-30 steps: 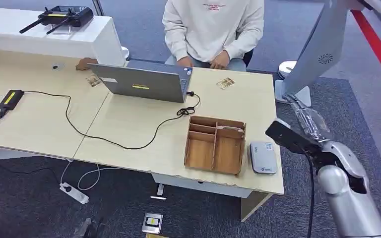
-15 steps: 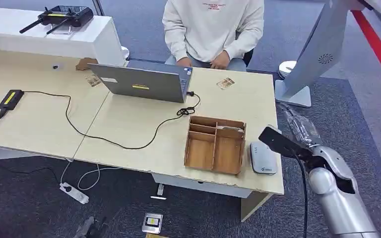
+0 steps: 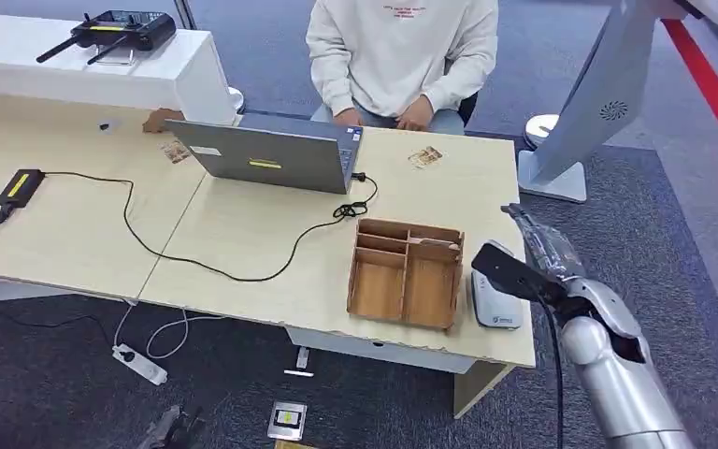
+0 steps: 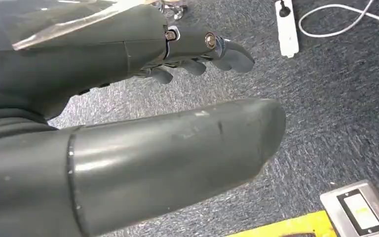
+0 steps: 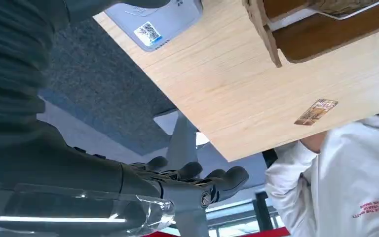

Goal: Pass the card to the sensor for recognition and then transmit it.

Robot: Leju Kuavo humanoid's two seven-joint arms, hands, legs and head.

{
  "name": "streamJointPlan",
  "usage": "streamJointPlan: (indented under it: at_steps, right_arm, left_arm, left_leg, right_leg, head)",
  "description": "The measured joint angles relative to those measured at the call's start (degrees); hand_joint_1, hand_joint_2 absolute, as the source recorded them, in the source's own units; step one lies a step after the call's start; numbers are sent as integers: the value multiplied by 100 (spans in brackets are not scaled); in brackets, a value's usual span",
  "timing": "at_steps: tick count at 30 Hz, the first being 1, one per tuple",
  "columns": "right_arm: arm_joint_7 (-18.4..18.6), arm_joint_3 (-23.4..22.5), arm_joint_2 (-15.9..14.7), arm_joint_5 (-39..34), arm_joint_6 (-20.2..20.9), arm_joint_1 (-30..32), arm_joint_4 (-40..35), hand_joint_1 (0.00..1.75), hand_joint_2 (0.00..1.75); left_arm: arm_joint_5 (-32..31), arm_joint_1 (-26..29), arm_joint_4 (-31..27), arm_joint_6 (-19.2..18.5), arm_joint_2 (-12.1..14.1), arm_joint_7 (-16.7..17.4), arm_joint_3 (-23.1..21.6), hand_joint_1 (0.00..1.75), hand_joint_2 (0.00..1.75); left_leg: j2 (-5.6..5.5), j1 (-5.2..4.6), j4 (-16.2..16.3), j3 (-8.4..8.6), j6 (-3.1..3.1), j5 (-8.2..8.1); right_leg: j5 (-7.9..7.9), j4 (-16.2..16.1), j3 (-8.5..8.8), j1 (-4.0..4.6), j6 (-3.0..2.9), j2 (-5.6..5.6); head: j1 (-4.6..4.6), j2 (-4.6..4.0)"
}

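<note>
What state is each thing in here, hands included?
right hand: empty, fingers apart, above the sensor
left hand: empty, fingers apart, over the carpet
sensor: flat on the table, nothing on it
wooden organizer: upright, a card in one compartment
laptop: lid open

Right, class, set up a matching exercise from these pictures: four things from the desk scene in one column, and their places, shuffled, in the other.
Things:
1. wooden organiser
2. grey sensor
3. laptop
4. white power strip

Places:
A. on the carpet below the desk's near edge
B. in front of the seated person
C. at the desk's near right corner, under the right hand
D. just left of the sensor

Pairs: 1-D, 2-C, 3-B, 4-A
</note>
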Motion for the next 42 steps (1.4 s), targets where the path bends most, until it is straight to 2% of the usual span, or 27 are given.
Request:
streamJointPlan:
  at_steps: [25,42]
  right_arm:
    - [-538,315,702,216,-111,-796,772,0,175]
    - [-772,463,933,177,-243,-893,1309,0,175]
  left_arm:
    - [317,96,0,103,0,-140,-118,0,0]
    - [505,216,2,210,61,-201,-118,0,0]
  left_leg:
    - [0,1,-1,-1,0,0]
    - [0,0,-1,0,0,0]
  right_leg:
    - [0,1,-1,1,0,0]
    - [0,1,0,1,0,0]
  head:
    - [0,0]
    - [0,0]
